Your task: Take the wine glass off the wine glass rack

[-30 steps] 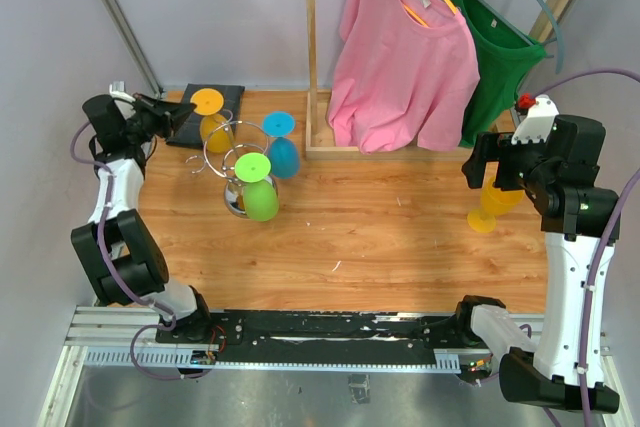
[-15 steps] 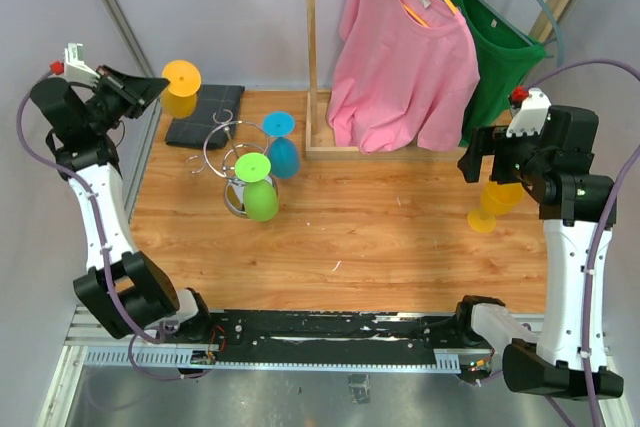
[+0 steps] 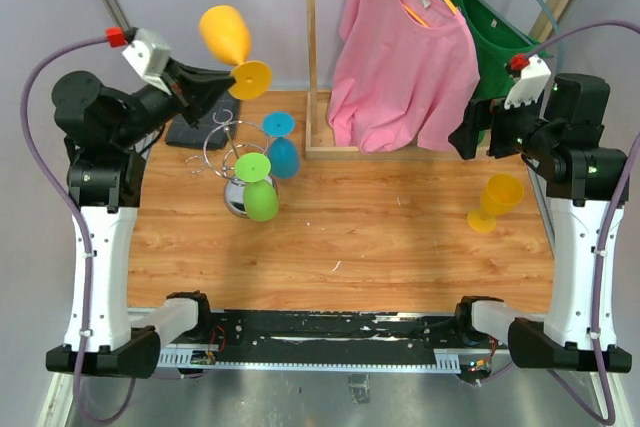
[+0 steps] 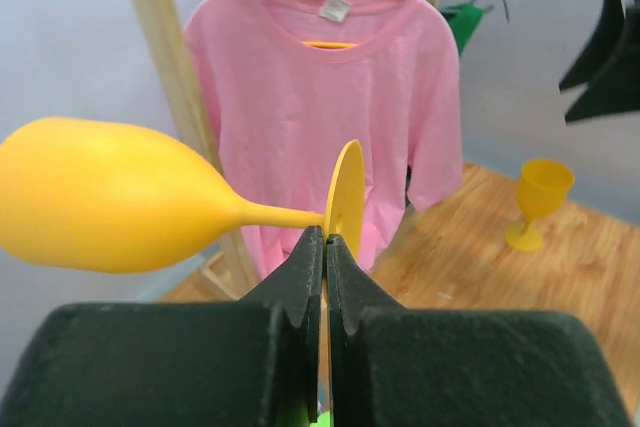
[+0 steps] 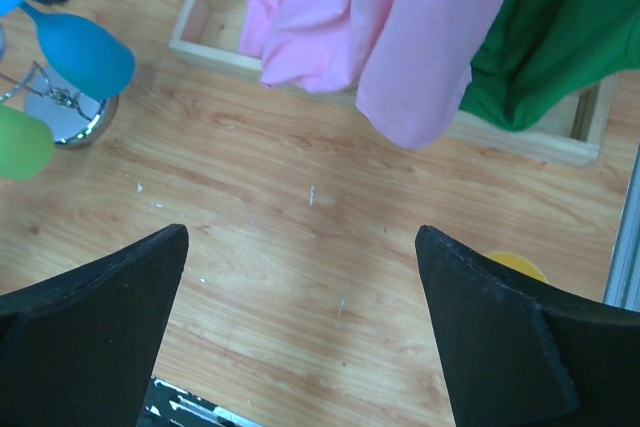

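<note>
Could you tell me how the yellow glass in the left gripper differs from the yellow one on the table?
The held yellow glass lies sideways in the air, foot pinched by the left gripper; the standing yellow glass sits upright on the table, untouched. The held glass's bowl is elongated; the standing glass's is a squat cup. Both are yellow.

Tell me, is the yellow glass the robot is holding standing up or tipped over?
Tipped over. The yellow glass points sideways in the air, bowl off to one side, with its round foot pinched in the left gripper.
</note>
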### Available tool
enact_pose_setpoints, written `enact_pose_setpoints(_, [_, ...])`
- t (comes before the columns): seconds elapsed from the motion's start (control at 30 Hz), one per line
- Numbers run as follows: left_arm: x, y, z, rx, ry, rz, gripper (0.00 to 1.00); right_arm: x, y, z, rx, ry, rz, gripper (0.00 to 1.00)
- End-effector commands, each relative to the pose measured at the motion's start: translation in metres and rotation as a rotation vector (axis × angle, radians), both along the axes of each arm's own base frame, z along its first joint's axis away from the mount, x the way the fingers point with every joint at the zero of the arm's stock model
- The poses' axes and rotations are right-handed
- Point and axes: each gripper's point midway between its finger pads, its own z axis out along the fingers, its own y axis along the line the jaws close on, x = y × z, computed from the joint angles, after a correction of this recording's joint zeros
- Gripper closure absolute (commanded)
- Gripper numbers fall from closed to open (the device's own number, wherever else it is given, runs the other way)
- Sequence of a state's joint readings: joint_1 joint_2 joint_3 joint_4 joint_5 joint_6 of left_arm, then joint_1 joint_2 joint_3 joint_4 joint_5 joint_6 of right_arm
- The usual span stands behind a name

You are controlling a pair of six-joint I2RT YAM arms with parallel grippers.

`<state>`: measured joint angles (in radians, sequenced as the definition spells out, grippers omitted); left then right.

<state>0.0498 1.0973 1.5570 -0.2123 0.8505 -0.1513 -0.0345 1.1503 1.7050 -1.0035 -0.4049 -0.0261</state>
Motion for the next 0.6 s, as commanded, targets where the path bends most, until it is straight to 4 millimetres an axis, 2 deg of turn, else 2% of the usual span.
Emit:
enact_pose_setpoints(0.0, [0.010,-0.020,-0.019,0.271,-0.172,0.031,1.00,-0.010,0.020,0.038,0.068,-0.079,0.073,0.02])
enact_pose_setpoints(0.13, [0.009,-0.056,-0.036,0.493,-0.352,-0.013,1.00,-0.012,0.026,0.071,0.117,-0.143,0.079,0.01])
enact_pose_setpoints(0.23, [0.004,-0.082,-0.059,0.672,-0.496,-0.049,1.00,-0.014,0.031,0.085,0.159,-0.152,0.091,0.02])
enact_pose_setpoints(0.33, [-0.008,-0.107,-0.081,0.808,-0.632,-0.116,1.00,-0.016,0.039,0.090,0.203,-0.117,0.121,0.01])
enact_pose_setpoints(0.57, [-0.044,-0.151,-0.122,0.937,-0.849,-0.312,1.00,-0.024,0.047,0.095,0.234,-0.114,0.162,0.01])
